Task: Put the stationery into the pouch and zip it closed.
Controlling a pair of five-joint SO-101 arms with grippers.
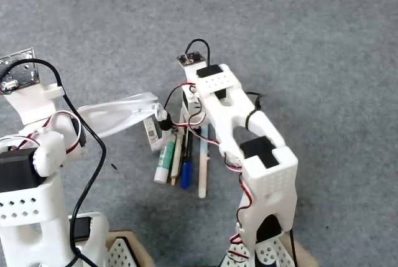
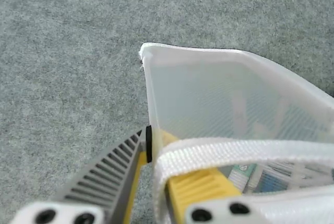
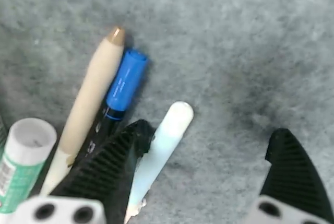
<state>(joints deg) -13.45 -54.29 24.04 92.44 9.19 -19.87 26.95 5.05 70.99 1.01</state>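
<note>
The pouch, translucent white with a white zip tape along its mouth, is held up above the grey surface, stretched left to right, left of the middle. Its right end sits just beside the stationery, and its mouth gapes open in the left wrist view. The left arm has it by the left end. Its jaws are closed on one wall of the pouch near the mouth, the yellow-padded finger inside and the grey ribbed finger outside.

Just near of the pouch's right end, a small white block rests on the surface. Right of it, the stationery lies side by side, pointing near to far. From the left there is a green-and-white glue stick, a beige pencil, a blue pen with a dark barrel, and a white pen.

The right arm reaches over the far ends of these. Its jaws are spread wide and hold nothing. One black ribbed finger sits over the blue pen's barrel, right against the white pen, though contact cannot be told. The other finger hangs over bare surface, well apart from the pens.
</note>
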